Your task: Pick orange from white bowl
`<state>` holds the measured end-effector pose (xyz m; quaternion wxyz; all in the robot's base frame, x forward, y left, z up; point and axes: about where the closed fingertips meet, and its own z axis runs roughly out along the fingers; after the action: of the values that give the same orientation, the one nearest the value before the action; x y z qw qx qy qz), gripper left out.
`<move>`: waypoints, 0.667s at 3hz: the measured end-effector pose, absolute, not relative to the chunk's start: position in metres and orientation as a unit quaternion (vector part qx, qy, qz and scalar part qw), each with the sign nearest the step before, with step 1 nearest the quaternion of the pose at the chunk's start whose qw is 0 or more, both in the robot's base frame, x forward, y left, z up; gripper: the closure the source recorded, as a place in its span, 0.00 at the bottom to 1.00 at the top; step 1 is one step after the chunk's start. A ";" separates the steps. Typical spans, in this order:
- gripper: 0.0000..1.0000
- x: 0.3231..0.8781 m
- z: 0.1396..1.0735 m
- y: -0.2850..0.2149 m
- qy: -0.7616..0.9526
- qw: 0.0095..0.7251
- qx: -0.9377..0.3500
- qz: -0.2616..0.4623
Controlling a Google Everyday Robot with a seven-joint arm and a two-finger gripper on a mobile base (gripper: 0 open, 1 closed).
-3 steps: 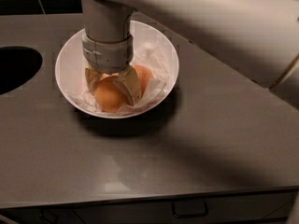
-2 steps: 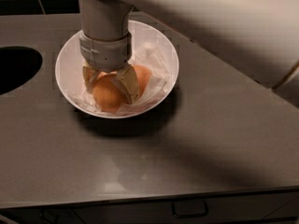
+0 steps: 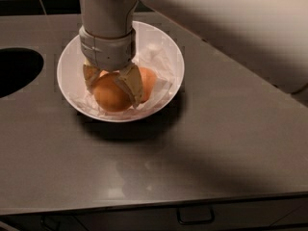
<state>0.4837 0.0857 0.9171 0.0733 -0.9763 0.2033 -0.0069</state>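
The white bowl point(image 3: 67, 76), lined with crumpled white paper, sits at the back left of the dark counter. My gripper point(image 3: 111, 91) reaches straight down into it from above. Its two tan fingers point(image 3: 132, 83) press on either side of the orange point(image 3: 109, 97) at the front of the bowl, so the gripper is shut on it. A second orange fruit point(image 3: 148, 80) lies just behind and to the right, partly hidden by the right finger. The arm's wrist covers the back left of the bowl.
A dark round opening point(image 3: 14, 71) is cut into the counter left of the bowl. The counter's front edge runs along the bottom, with a drawer handle point(image 3: 195, 216) below it. The pale arm point(image 3: 231, 28) spans the upper right.
The wrist and fingers have risen slightly and shifted a little left, with the front orange between the fingers. The second orange and the bowl have stayed put.
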 end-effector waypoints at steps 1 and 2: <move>1.00 0.480 0.927 0.086 0.200 0.079 -0.976 -0.020; 1.00 0.477 0.935 0.086 0.196 0.087 -0.976 -0.031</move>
<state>0.4767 0.0859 0.9354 0.0871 -0.9763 0.1957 -0.0306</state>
